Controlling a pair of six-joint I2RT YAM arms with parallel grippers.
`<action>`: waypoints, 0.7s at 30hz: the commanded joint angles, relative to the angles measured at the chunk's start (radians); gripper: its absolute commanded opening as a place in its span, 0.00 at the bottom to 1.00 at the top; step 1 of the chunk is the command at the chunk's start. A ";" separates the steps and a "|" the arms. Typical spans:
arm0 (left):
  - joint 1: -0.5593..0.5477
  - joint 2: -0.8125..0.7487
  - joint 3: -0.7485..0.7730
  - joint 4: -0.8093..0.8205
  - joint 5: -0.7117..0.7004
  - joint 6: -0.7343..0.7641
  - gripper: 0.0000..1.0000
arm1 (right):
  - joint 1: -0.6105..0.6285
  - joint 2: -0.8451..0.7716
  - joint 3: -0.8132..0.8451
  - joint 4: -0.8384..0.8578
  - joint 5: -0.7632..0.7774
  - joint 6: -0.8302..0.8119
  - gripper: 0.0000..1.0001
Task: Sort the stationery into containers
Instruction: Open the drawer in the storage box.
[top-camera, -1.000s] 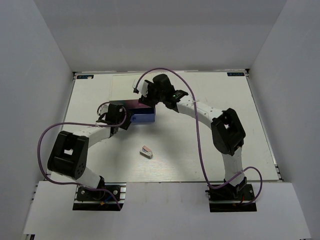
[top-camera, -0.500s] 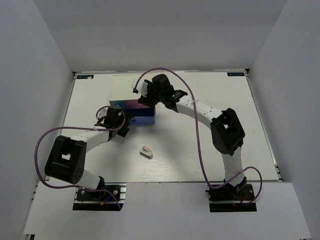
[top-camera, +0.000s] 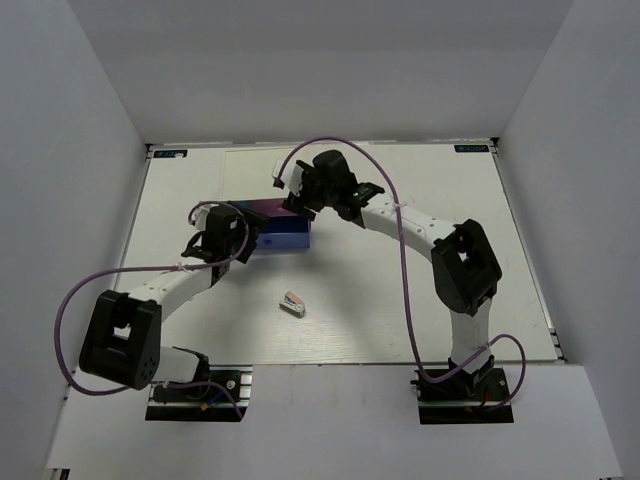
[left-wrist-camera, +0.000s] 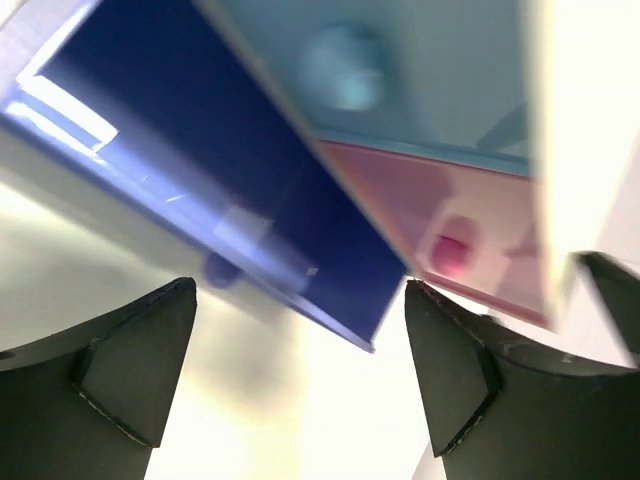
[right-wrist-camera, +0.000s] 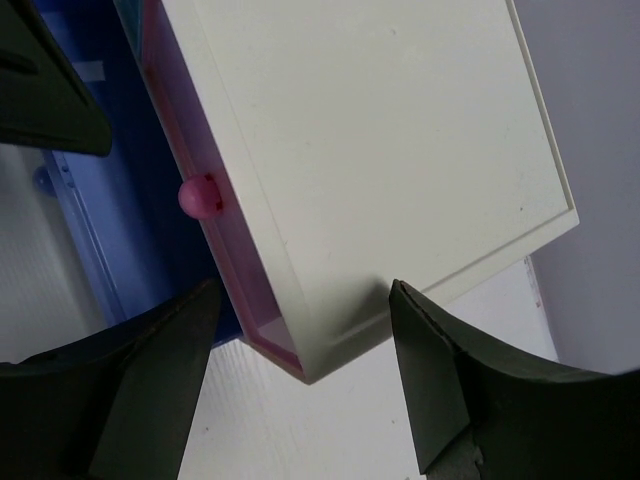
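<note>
We are working with both grippers empty, fingers spread: our left gripper (left-wrist-camera: 300, 310) is facing the pulled-out blue-lavender drawer (left-wrist-camera: 180, 140), and our right gripper (right-wrist-camera: 302, 300) is hovering over the box's white top (right-wrist-camera: 380, 140). Only the pink-and-white stapler piece (top-camera: 292, 303) is lying out on the table (top-camera: 420, 320), near the box's front. It is probably the last item left, though we are not seeing inside the drawers.

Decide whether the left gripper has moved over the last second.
Yes. Seen from above, the left gripper has risen slightly, still at the drawer box's left end.
</note>
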 joint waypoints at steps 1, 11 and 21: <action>0.005 -0.094 -0.013 0.028 -0.002 0.041 0.94 | -0.008 -0.083 -0.023 0.008 -0.041 0.027 0.75; 0.005 -0.405 -0.246 -0.104 0.041 0.070 0.67 | -0.050 -0.457 -0.455 0.046 -0.489 -0.066 0.15; 0.005 -0.688 -0.378 -0.230 0.112 0.143 0.65 | 0.032 -0.471 -0.603 -0.149 -0.629 0.055 0.55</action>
